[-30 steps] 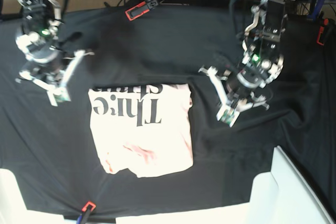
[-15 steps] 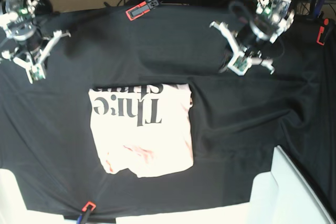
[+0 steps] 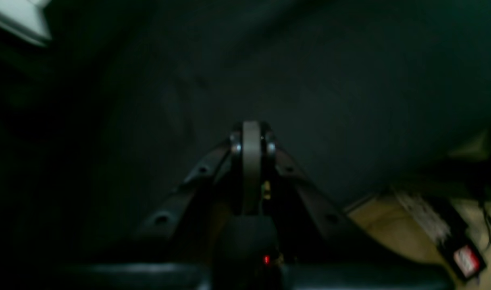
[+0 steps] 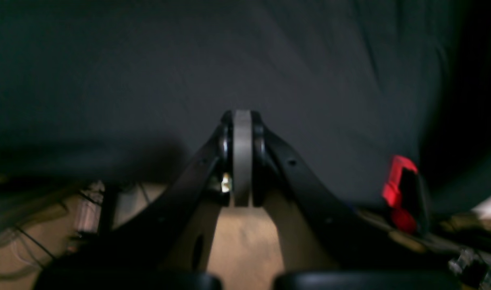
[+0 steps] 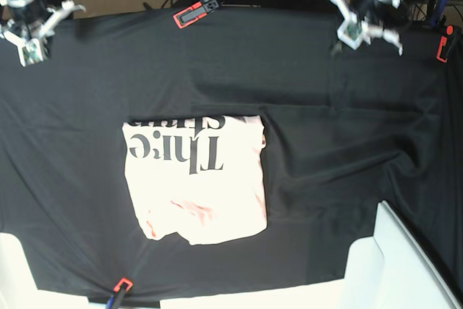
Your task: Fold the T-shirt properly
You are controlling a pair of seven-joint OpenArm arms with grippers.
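Handling the T-shirt (image 5: 194, 179), you'll find it soft and limp; pinch its hem corners. Both jaws are closed, empty.

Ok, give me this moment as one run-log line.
T-shirt: folded, flat on black cloth, lettering up | left gripper: shut, empty | right gripper: shut, empty | both near cloth's far edge

Black cloth (image 5: 347, 142), red-jawed clamps (image 5: 197, 12) at edges.
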